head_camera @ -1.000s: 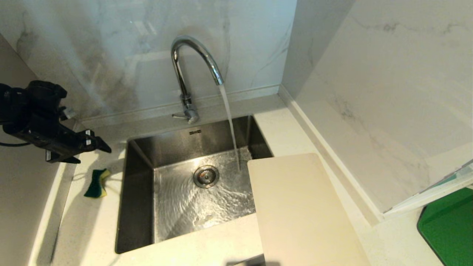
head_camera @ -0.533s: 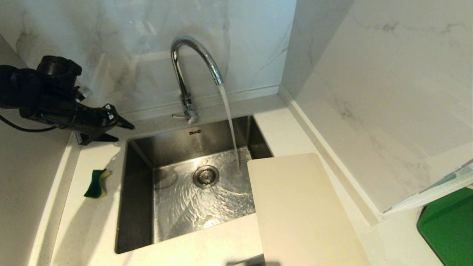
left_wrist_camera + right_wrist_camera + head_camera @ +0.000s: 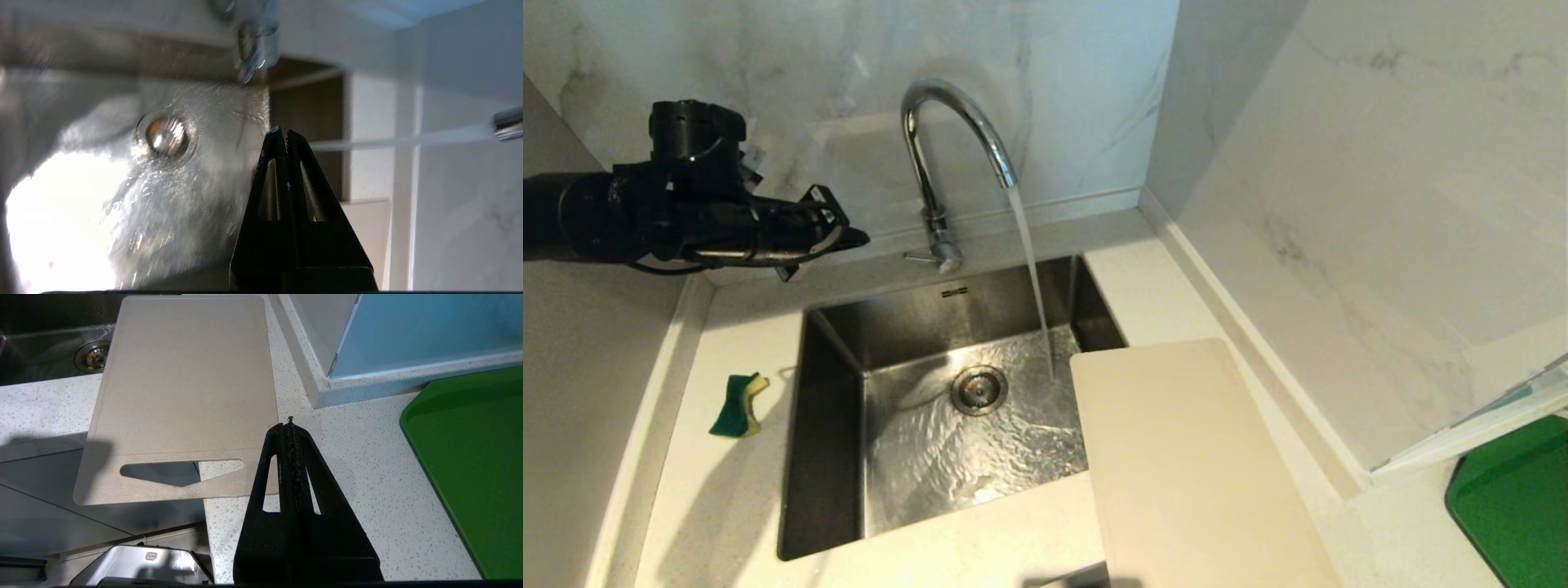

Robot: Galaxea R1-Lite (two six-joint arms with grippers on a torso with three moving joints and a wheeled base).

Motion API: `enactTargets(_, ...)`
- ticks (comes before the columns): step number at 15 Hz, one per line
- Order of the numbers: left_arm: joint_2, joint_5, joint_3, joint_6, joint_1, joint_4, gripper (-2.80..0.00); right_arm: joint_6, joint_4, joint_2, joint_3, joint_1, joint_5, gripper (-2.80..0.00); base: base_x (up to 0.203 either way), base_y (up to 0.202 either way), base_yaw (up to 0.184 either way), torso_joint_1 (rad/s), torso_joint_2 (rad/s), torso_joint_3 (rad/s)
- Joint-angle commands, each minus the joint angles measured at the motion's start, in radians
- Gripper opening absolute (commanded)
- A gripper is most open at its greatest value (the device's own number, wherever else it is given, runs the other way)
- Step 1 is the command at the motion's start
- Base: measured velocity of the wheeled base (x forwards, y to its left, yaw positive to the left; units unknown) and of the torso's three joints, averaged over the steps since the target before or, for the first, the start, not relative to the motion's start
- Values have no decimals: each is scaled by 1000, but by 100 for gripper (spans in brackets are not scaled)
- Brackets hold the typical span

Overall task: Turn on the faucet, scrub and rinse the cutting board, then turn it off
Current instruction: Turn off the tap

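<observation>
Both grippers are closed and empty. Compared with a second ago, the left gripper [image 3: 854, 238] is raised from above the sponge [image 3: 737, 405] and brought close to the faucet [image 3: 943, 163], its fingers now pressed together. Water is still running into the sink [image 3: 833, 425]. The board [image 3: 1184, 465] is unmoved, lying at the sink's right edge, and the right gripper [image 3: 290, 424] is parked beside its handle slot.

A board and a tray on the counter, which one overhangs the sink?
The cream-white cutting board: its far corner juts over the sink beside the running water. The green tray lies apart, on the counter's right edge.
</observation>
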Motion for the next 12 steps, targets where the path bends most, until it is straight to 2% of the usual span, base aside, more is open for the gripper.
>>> enactTargets(1,45,-1,73,1,-20,-285,-280,0,0,1,0,0,1,-280,0,0,0,0,0,0)
enactTargets(2,79,0,79,3,-26,-338,-280,0,0,1,0,0,1,-280,0,0,0,0,0,0)
enactTargets(5,133,-5,30,3,-48,-376,-280,0,-1,1,0,0,1,-280,0,0,0,0,0,0)
enactTargets(7,161,-4,29,6,-68,-458,-280,-2,-1,1,0,0,1,-280,0,0,0,0,0,0)
enactTargets(8,175,-4,39,15,-78,-496,-280,-2,-1,1,0,0,1,-280,0,0,0,0,0,0)
enactTargets(12,198,-75,70,96,-80,-542,-280,-2,-1,1,0,0,1,-280,0,0,0,0,0,0)
